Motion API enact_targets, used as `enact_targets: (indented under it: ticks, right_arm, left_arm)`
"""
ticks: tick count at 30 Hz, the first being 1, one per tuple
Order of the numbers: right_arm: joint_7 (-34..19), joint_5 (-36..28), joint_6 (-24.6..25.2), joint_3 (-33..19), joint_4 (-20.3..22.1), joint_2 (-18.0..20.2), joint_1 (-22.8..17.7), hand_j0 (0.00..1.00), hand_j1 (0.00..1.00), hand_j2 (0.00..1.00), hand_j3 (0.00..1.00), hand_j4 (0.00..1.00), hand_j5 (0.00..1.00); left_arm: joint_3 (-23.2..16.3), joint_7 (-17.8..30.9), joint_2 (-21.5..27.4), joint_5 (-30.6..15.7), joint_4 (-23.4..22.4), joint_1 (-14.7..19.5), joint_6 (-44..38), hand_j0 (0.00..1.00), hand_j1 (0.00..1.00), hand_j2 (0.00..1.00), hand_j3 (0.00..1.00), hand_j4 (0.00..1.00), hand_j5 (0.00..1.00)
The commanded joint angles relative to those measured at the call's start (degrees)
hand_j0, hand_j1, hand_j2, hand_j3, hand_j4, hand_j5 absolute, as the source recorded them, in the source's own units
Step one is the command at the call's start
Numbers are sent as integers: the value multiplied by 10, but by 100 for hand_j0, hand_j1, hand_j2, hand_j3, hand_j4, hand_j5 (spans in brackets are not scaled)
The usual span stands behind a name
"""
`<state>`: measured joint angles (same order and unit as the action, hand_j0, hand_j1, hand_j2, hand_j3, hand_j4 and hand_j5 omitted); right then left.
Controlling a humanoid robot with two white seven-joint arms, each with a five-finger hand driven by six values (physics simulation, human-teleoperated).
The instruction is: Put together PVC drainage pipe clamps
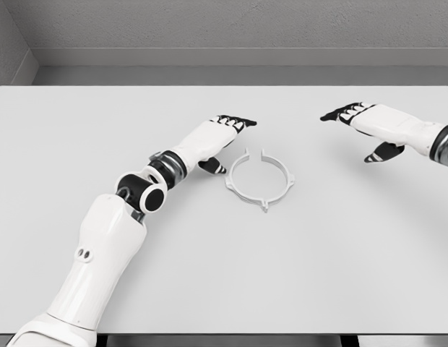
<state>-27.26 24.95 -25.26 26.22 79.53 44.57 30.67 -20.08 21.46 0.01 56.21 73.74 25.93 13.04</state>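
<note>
Lying flat near the middle of the white table [65,144], the pipe clamp [259,180] — a thin open ring with small tabs — is touched by neither hand. The left hand [218,137] hovers just beside its upper-left rim, fingers extended and holding nothing; the right hand [368,124] is well apart, also relaxed. The likely risk: a fingertip nudging the light ring so it slides away — or pinching the thin band and flexing it

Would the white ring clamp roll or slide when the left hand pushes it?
The clamp lies flat on the table, so it would probably slide, not roll. Its thin open band looks light and may flex. The left hand is beside it.
</note>
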Motion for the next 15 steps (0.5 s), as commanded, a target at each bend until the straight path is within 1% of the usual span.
enact_targets:
  ticks: [1,4,6,15]
  right_arm:
    - [0,-3,0,0,1,0,0,100,100,100,100,100,100]
    - [0,-3,0,-1,0,1,0,100,100,100,100,100,100]
    - [0,-3,0,-1,1,1,0,100,100,100,100,100,100]
    - [0,-3,0,-1,1,1,0,100,100,100,100,100,100]
  left_arm:
    - [-1,0,0,-2,1,0,0,100,100,100,100,100,100]
    - [-1,0,0,-2,1,4,1,100,100,100,100,100,100]
    - [-9,0,0,-2,1,6,0,100,100,100,100,100,100]
    - [-16,0,0,-2,1,6,0,100,100,100,100,100,100]
